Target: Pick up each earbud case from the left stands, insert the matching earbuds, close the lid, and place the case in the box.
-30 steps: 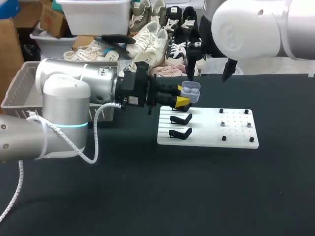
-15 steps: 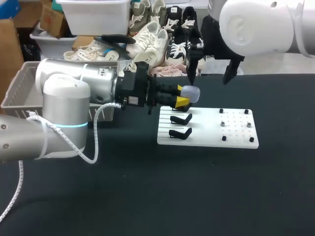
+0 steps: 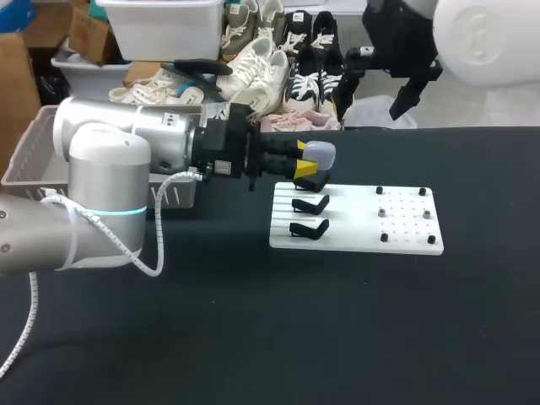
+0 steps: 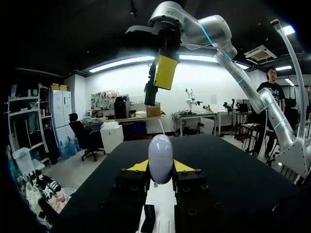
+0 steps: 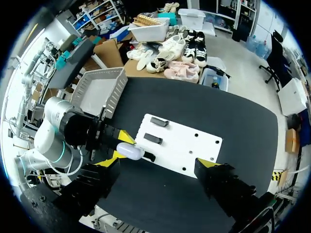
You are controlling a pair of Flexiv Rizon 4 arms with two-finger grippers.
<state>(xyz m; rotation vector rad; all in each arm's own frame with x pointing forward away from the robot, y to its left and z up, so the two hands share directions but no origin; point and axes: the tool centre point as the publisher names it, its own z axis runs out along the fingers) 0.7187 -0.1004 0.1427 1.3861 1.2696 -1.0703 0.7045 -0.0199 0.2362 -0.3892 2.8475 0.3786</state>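
— What is the desk (image 3: 337,337) carrying?

— It is a black surface, and a white board (image 3: 405,228) is lying flat on it, just below and ahead of the left claw (image 3: 310,169). Three black stands (image 3: 310,204) are sitting on the board's near end, right under that claw, all bare. A grey basket (image 3: 34,160) is sitting well behind the claw, alongside the left arm (image 3: 126,160).

— And the left claw itself?

— It is pointing out level over the stands, with its yellow-tipped fingers (image 4: 138,166) pressing on an earbud case (image 3: 319,153) from both sides, so it is clamping it. From the wrist, the earbud case (image 4: 160,158) is standing up between the fingers as a pale, rounded pebble, and its lid is looking closed. It is hanging clear of the board, touching nothing but the claw.

— Where is the right claw (image 3: 373,93)?

— It is hanging high, above and ahead of the left one, past the board's far edge. Its fingers are standing wide apart and gripping nothing. Looking down from its own wrist, the right claw (image 5: 160,162) is framing the white board (image 5: 189,145) between its fingers, with the earbud case (image 5: 129,151) showing far beneath, near one finger.
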